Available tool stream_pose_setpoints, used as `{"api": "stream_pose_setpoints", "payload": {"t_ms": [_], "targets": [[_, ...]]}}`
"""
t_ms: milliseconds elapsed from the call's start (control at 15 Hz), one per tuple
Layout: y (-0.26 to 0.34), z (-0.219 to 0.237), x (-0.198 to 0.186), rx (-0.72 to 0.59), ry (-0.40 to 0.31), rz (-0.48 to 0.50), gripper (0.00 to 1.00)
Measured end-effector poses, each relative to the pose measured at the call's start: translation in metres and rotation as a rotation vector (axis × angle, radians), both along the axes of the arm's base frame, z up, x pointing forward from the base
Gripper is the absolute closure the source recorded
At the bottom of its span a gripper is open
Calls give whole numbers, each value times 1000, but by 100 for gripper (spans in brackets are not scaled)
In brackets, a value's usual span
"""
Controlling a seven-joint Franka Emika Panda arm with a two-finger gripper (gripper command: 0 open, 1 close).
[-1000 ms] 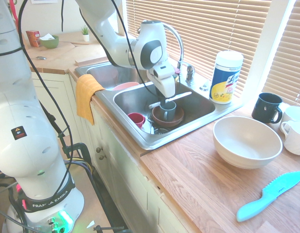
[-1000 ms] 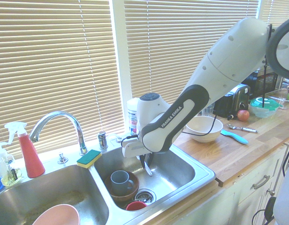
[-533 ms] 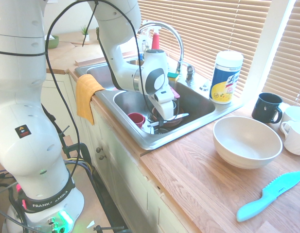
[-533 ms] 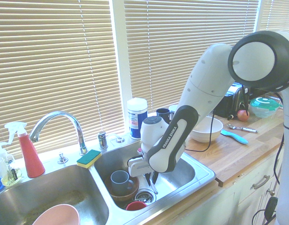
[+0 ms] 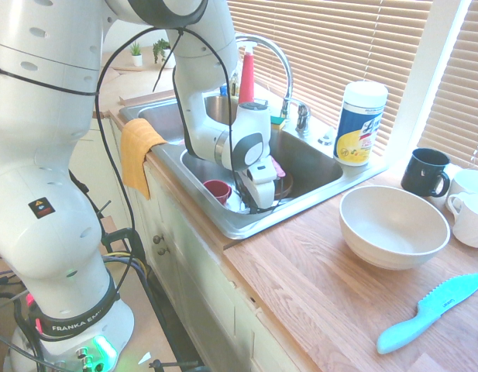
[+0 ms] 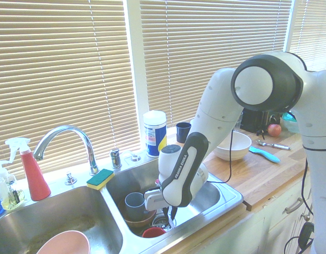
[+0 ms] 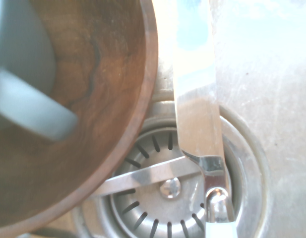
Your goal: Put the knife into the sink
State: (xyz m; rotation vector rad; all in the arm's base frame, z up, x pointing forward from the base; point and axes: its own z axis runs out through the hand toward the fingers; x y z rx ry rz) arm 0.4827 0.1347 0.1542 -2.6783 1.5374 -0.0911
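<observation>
My gripper (image 5: 262, 200) is low in the right basin of the sink (image 5: 312, 169), close above the drain and beside a brown bowl holding a grey mug (image 6: 135, 202). It is shut on the knife (image 7: 195, 114), whose shiny blade lies across the drain strainer (image 7: 165, 196) in the wrist view, next to the brown bowl (image 7: 98, 99). In the second exterior view the gripper (image 6: 169, 213) reaches the sink (image 6: 229, 197) floor by the drain. My arm hides most of the knife in both exterior views.
A red cup (image 5: 217, 190) sits near the basin's front wall. A pink bowl (image 6: 62, 243) lies in the left basin under the faucet (image 6: 65, 132). On the counter are a white bowl (image 5: 393, 225), a teal plastic knife (image 5: 428, 311), a wipes canister (image 5: 360, 122) and a dark mug (image 5: 424, 172).
My arm has come down from above the mug to the floor of the right basin by the drain, carrying the knife. The gripper stayed shut.
</observation>
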Motion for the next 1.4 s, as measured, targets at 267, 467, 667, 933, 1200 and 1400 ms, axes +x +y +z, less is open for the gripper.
{"api": "stream_pose_setpoints", "payload": {"t_ms": [267,467,667,933,1200,1400], "targets": [[-2,-9,2,6,16,-7,0],[-6,-15,0,5,27,-16,0],[-5,-16,0,6,30,-23,0],[-9,-17,0,3,32,-28,0],[-11,4,7,10,-12,-25,0],[-7,60,3,-16,-57,25,0]]}}
